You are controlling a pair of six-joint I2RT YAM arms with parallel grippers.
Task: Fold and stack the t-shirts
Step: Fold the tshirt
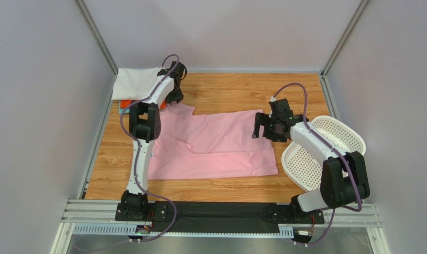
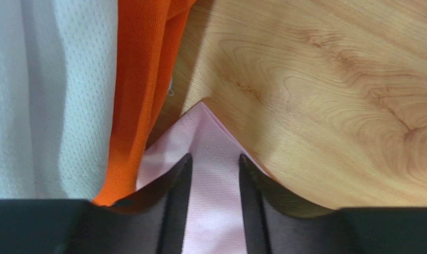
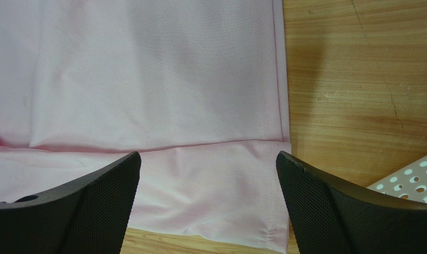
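A light pink t-shirt lies spread flat across the middle of the table. My left gripper is down at its far-left sleeve corner. In the left wrist view the two fingers stand partly apart astride that pointed pink corner, with flat cloth lying between them. My right gripper hovers wide open over the shirt's right hem, and nothing sits between its fingers. A folded white t-shirt rests on an orange-red one in the far-left corner, close beside the left gripper.
A white perforated basket sits tilted at the right edge of the table, under the right arm, and its rim shows in the right wrist view. The white cloth and the orange cloth lie just left of the left fingers. Grey walls enclose the table.
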